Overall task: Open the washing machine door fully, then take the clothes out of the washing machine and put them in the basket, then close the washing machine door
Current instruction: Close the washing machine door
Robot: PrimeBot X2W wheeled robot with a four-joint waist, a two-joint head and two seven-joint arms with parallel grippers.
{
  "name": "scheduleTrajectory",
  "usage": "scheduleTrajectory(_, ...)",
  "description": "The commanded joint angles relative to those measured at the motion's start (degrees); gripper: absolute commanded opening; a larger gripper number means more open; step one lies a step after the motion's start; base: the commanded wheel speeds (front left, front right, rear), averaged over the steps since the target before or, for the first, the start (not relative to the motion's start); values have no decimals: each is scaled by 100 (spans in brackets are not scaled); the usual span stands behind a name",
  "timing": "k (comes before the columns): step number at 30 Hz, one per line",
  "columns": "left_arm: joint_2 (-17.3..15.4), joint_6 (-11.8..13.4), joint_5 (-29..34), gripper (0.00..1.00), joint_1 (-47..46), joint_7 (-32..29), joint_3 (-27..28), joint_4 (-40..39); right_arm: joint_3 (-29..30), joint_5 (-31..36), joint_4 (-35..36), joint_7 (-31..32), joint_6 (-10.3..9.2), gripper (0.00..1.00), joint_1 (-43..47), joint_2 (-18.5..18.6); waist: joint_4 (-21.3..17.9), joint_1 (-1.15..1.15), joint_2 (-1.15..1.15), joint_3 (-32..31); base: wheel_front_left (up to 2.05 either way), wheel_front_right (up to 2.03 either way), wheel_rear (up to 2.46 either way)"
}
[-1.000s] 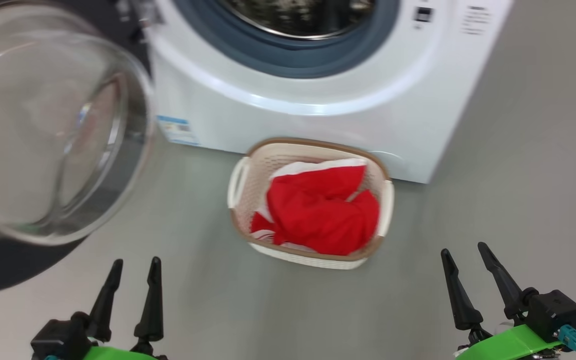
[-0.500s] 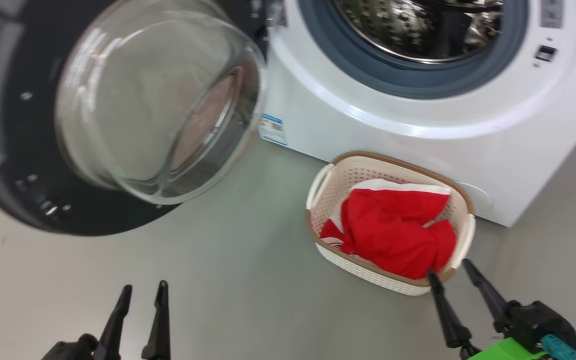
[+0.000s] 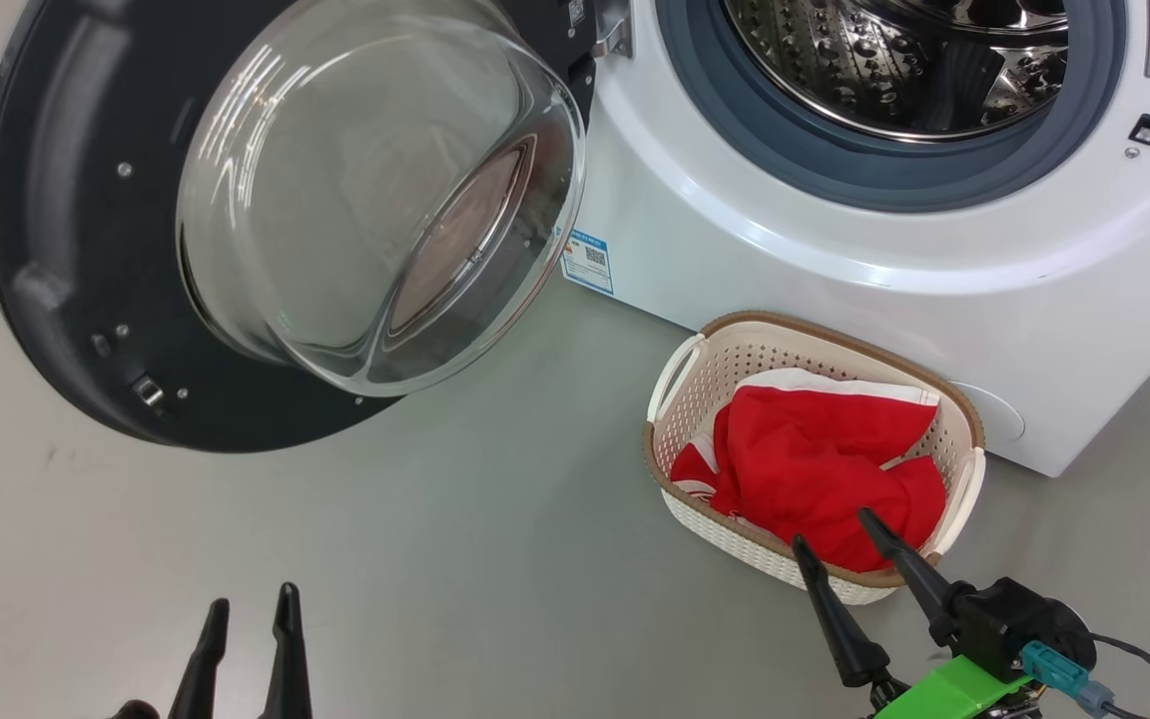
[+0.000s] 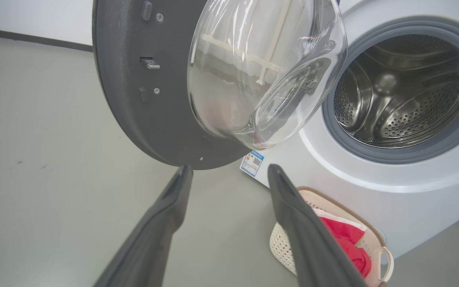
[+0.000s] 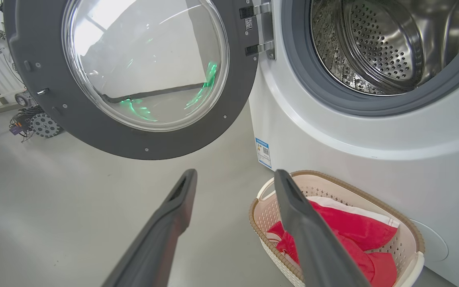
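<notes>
The washing machine (image 3: 835, 270) stands with its steel drum (image 3: 914, 60) showing no clothes. The washing machine door (image 3: 56, 250) hangs swung wide open to the left, its glass bowl bulging toward me. The red clothes (image 3: 815, 469) lie in the cream basket (image 3: 735, 539) on the floor in front of the machine. My right gripper (image 3: 833, 529) is open and holds nothing, hovering by the basket's near rim. My left gripper (image 3: 252, 599) is open over bare floor, below the door. The left wrist view looks past the open gripper (image 4: 229, 167) at the door (image 4: 142, 111). The right wrist view looks past the open gripper (image 5: 234, 172) toward the basket (image 5: 333, 177).
Grey floor (image 3: 435, 519) spreads between the door and the basket. A blue label (image 3: 587, 262) sits on the machine's lower left corner. The door hinge (image 5: 259, 32) is on the machine's left side. Wheeled equipment (image 5: 34, 119) stands far off behind the door.
The head camera has swung left, so the whole picture has shifted right and the door has come fully into view. Both grippers stay open; the right one now appears at the basket's near rim.
</notes>
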State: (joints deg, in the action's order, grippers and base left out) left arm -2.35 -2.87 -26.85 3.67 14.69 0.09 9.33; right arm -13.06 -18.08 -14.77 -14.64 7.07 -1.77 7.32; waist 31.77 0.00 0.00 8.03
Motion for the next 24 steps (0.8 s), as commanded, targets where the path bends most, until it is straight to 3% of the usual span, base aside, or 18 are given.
scheduleTrajectory(1,-54,49,-63,100,-33,31,203,-174,-150,-71,112,-36,42,100,-210,65,-2,0,0,-3,-4,-4,-4)
scheduleTrajectory(7,-53,35,-113,100,-21,31,194,-209,-137,-97,123,-36,42,100,-187,76,-11,0,0,-24,-1,-1,-1)
scheduleTrajectory(11,-53,-60,-131,0,-96,31,202,-281,-73,-78,143,-36,42,100,-157,57,-17,0,0,-26,0,0,0)
scheduleTrajectory(16,-53,-212,-87,0,-384,31,471,-549,22,-30,206,-36,42,100,-105,33,-25,0,0,15,0,0,0)
scheduleTrajectory(24,-73,-448,337,0,-1656,31,1695,-1025,214,63,307,-36,42,100,-67,27,-55,0,0,135,0,0,0)
